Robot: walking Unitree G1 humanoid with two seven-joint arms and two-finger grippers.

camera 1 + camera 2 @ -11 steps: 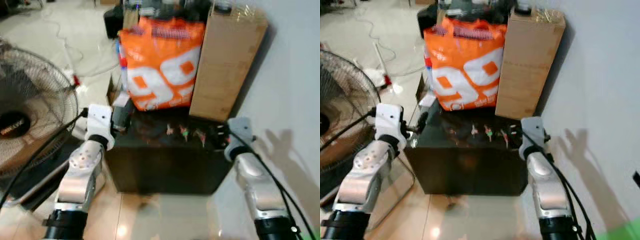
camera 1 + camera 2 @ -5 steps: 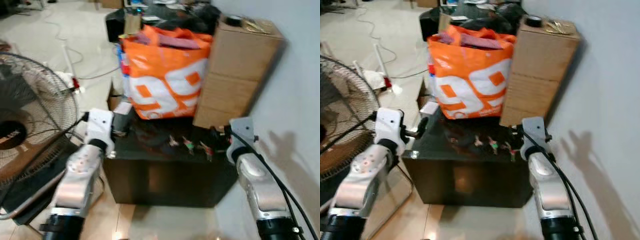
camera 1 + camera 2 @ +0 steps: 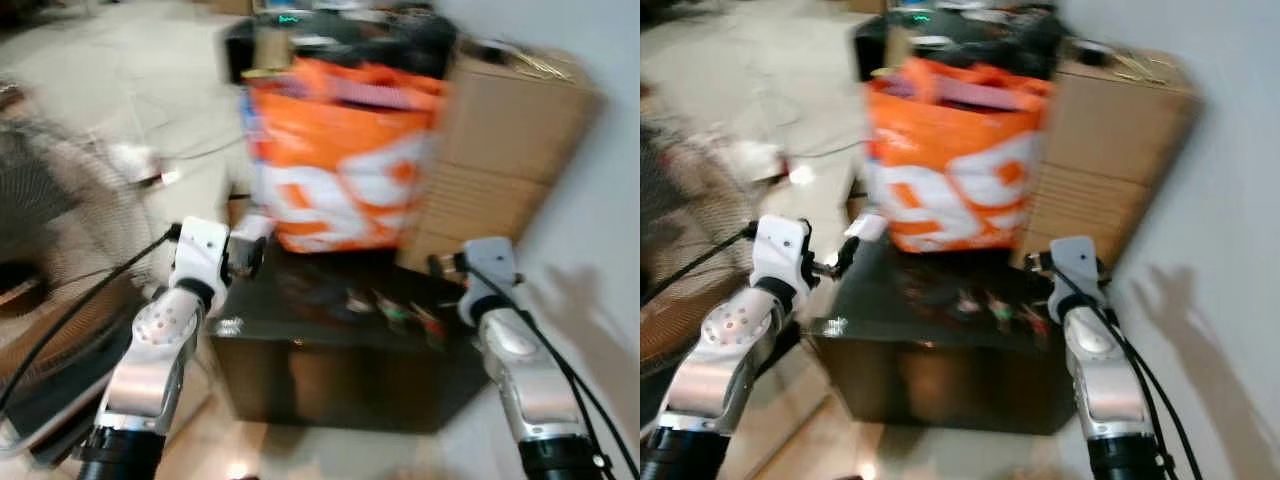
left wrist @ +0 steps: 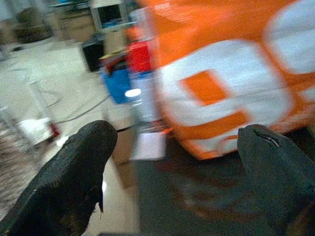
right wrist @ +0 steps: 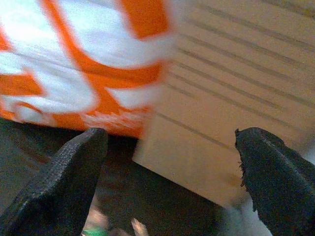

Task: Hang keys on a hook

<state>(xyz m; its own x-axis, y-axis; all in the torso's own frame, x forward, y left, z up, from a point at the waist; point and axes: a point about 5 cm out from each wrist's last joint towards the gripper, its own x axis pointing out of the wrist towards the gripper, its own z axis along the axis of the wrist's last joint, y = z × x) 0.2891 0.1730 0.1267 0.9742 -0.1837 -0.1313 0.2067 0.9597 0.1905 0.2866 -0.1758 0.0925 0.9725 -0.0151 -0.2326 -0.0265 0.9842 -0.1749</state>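
Keys with small coloured tags lie on the dark glossy top of a low black table, between the two arms, blurred. At the far left a round wire fan stands on the pale tiled floor. The left gripper has its rough black fingers spread wide. On the back of the table are a shiny orange bag and a brown cardboard box against the grey wall. The right gripper is spread wide too.
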